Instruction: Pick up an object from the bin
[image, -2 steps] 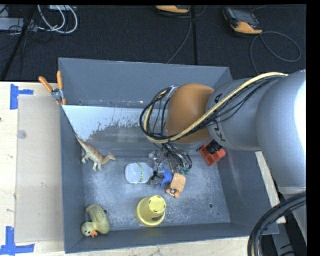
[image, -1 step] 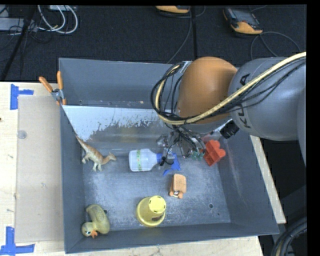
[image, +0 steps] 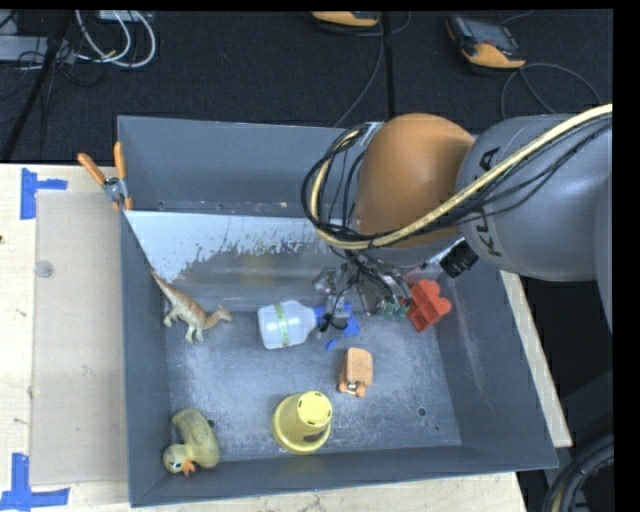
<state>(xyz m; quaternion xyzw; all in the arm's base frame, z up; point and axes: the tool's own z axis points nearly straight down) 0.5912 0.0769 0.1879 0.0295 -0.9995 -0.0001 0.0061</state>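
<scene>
Though I cannot tell whether the end effector (image: 362, 296) beyond the yellow cup (image: 303, 421) is open or closed, the clear plastic bottle (image: 282, 325) lying nearer that cup looks light, slick and crushable, best pinched across its body.

Bright bin (image: 490, 370), dark surroundings.
You'll see pale glare across the bin's back wall and shade beneath the arm (image: 540, 200).
</scene>
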